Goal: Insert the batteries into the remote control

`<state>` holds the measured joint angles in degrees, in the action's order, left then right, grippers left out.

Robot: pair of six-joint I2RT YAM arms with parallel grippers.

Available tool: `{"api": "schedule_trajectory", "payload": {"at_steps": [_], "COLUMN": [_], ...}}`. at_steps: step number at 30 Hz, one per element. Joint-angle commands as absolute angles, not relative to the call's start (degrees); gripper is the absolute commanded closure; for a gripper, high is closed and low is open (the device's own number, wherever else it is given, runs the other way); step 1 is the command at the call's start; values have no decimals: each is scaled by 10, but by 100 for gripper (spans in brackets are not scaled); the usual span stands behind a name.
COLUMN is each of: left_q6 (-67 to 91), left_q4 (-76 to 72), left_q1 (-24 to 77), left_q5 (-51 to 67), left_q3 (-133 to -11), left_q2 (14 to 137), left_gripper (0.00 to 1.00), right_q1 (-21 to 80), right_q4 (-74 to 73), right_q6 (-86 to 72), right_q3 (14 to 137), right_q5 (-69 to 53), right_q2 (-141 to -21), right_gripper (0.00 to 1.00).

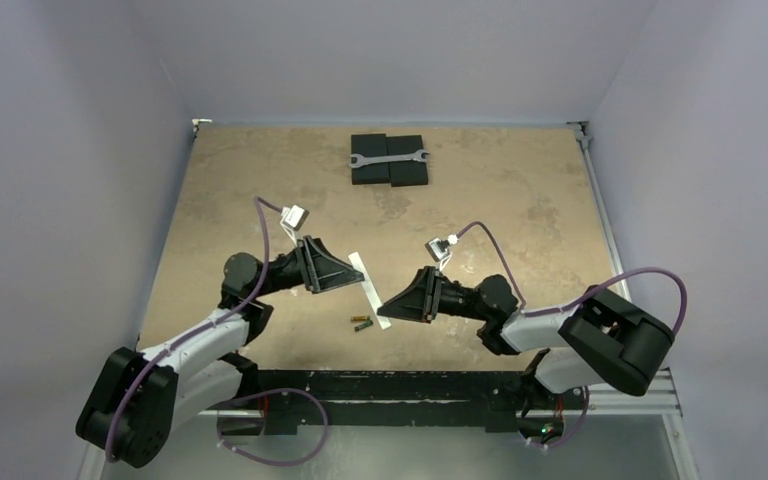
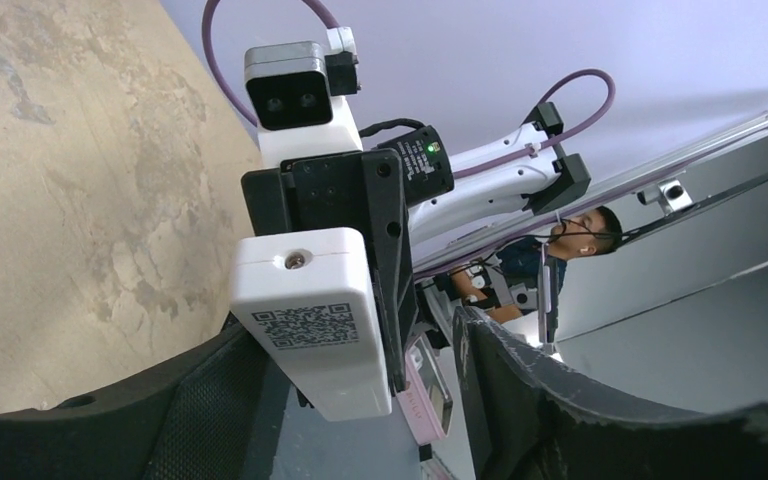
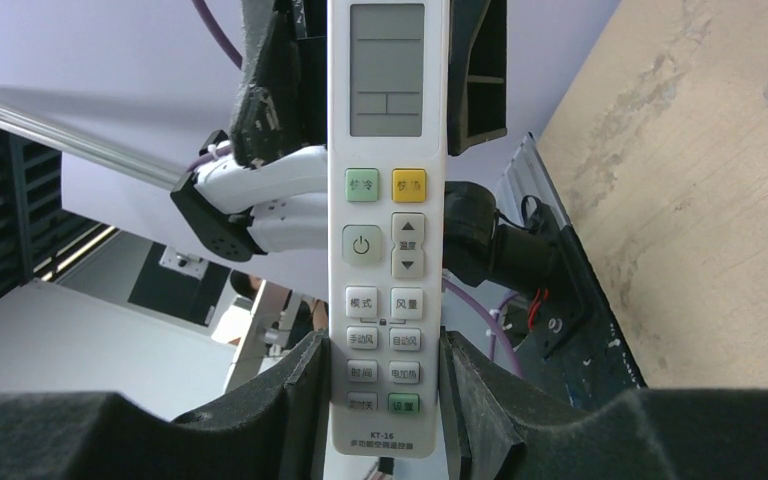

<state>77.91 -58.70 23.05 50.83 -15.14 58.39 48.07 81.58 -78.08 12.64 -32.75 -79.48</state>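
**Bench**: mottled tan-brown surface with paler and darker patches. Two flat black blocks lie side by side, touching, at the centre of its far edge. The batteries, one gold-yellowish and one dark green, lie close together towards the near edge, well apart from the blocks.

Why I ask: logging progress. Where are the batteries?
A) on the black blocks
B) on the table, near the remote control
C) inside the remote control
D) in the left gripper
B: the batteries lie on the table, close to one end of the remote control.
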Motion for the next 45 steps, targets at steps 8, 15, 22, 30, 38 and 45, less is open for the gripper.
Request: {"api": "schedule_trajectory", "payload": {"at_steps": [8, 15, 22, 30, 38, 45], "left_q6": [817, 821, 827, 808, 765, 741], "left_q4": [-666, -672, -660, -592, -469, -384], "left_q1": [236, 238, 239, 239, 239, 238], "left_q5": [506, 499, 473, 442, 410, 394], "left_q3": [-139, -135, -124, -120, -133, -149], "left_q2": [610, 621, 619, 598, 572, 571], "left_gripper": [47, 80, 100, 100, 100, 100], "right_q1": [485, 500, 505, 510, 550, 601], "right_q4": [782, 641, 547, 407, 187, 70], "right_q6": [-723, -642, -599, -533, -432, -378], "right_q3": [151, 177, 190, 213, 294, 355], "right_q5": [-326, -299, -277, -235, -130, -21], "right_q2": [-770, -718, -684, -618, -558, -570], "right_gripper": [100, 100, 82, 30, 21, 20]}}
